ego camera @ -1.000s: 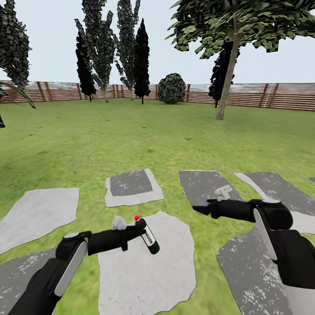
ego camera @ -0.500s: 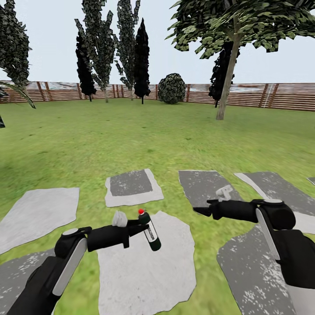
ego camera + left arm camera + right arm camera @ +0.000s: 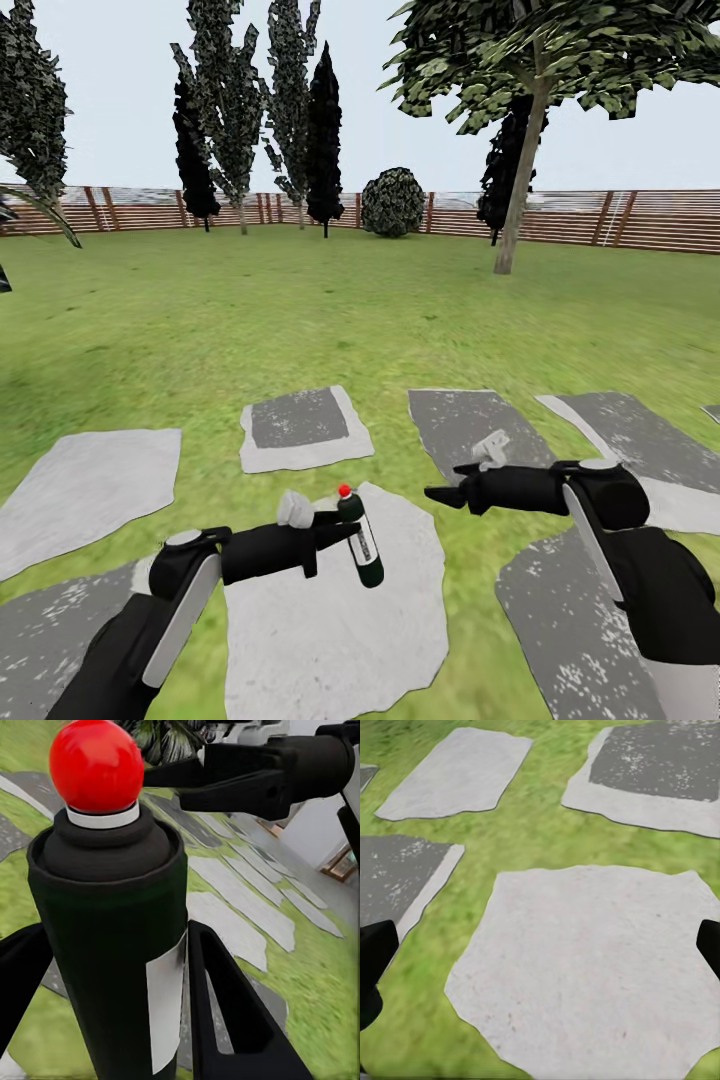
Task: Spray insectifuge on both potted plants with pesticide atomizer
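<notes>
The left gripper, clamped on the pesticide atomizer, has carried it toward the right gripper, whose fingers stay apart. Next, find the plants.

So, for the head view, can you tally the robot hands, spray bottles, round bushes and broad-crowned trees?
Robot hands: 2, the left hand and the right hand
Pesticide atomizer: 1, held in the left hand
Round bush: 1, by the fence
Broad-crowned tree: 1
Total: 5
</notes>
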You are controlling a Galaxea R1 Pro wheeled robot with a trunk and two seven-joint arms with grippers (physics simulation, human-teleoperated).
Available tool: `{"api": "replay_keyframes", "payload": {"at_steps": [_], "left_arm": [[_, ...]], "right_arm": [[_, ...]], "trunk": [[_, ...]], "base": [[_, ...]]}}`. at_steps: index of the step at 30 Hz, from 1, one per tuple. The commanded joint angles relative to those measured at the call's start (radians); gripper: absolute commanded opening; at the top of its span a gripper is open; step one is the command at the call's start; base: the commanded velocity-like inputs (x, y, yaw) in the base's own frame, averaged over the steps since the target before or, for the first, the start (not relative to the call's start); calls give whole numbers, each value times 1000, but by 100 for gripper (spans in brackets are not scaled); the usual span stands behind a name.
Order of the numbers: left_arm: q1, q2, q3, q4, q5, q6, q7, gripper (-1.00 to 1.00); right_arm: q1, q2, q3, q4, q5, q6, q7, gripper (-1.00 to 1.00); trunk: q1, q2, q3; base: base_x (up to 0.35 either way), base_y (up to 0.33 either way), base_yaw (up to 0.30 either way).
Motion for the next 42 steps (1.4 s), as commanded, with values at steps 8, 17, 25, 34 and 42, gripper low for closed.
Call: {"api": "replay_keyframes", "payload": {"at_steps": [8, 17, 25, 34, 42], "left_arm": [[0, -1, -29, 5, 9, 8, 54, -100], [7, 0, -27, 12, 11, 8, 57, -100], [15, 4, -20, 24, 9, 7, 58, -100], [15, 1, -18, 53, 10, 6, 59, -100], [15, -2, -18, 66, 9, 6, 60, -100]], "right_arm": [[-4, 3, 2, -1, 1, 11, 1, 100], [-13, 5, -9, -1, 1, 39, -2, 100], [-13, 6, -9, -1, 1, 40, -2, 100], [-13, 5, -8, -1, 1, 40, -2, 100], [-13, 6, -7, -1, 1, 40, -2, 100]], "trunk": [[0, 0, -1], [0, 0, 5], [0, 0, 9], [0, 0, 13], [0, 0, 17]], "base": [[0, 0, -7], [0, 0, -218], [0, 0, -272], [0, 0, -274], [0, 0, -274]]}}
